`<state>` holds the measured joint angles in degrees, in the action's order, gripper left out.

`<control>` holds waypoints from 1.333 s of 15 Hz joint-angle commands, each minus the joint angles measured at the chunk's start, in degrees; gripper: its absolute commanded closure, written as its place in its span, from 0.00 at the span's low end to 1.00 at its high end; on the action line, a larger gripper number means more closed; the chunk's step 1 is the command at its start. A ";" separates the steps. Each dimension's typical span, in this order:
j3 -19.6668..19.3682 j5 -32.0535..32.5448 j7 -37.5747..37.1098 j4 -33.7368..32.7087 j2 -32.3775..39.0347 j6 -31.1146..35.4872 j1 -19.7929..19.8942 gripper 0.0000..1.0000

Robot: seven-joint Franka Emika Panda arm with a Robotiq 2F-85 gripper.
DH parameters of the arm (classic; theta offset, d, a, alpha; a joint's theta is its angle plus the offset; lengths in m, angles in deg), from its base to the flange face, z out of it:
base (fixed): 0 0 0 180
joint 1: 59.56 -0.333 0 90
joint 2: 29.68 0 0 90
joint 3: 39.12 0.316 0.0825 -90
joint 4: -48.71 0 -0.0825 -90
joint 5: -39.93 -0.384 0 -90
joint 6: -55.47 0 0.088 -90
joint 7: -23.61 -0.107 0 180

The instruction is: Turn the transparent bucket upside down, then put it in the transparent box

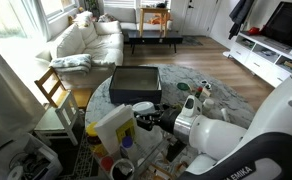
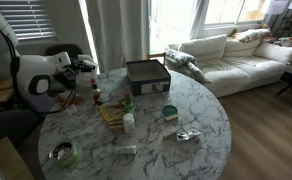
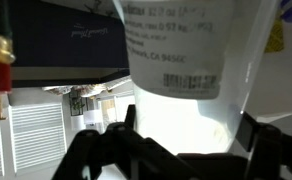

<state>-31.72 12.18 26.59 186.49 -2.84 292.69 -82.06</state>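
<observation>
Your gripper [image 1: 141, 118] clasps the transparent bucket [image 1: 111, 125] at its 9 o'clock in an exterior view: milky, tilted, white-labelled. In an exterior view the gripper [image 2: 83, 68] hangs at the marble table [image 2: 196, 120], by its 10 o'clock edge. In the wrist view, wide-spread fingers [image 3: 104, 145] flank the bucket's [image 3: 186, 60] printed label.

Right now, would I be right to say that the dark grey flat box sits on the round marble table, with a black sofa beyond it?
Not quite: the sofa is white, not black, as both exterior views show. The rest holds: the dark grey flat box sits on the round marble table, with the sofa beyond it.
</observation>
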 commanded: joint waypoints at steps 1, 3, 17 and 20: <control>1.01 0.58 -0.74 -0.75 1.41 1.49 0.44 0.35; 1.52 1.35 -1.82 -1.21 2.49 3.01 0.38 0.35; -0.74 0.78 -2.13 -1.35 4.48 5.53 -1.80 0.00; -2.31 0.44 -3.97 -2.76 4.19 5.52 -3.26 0.00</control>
<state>-32.62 12.48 25.21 185.13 0.77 297.00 -83.88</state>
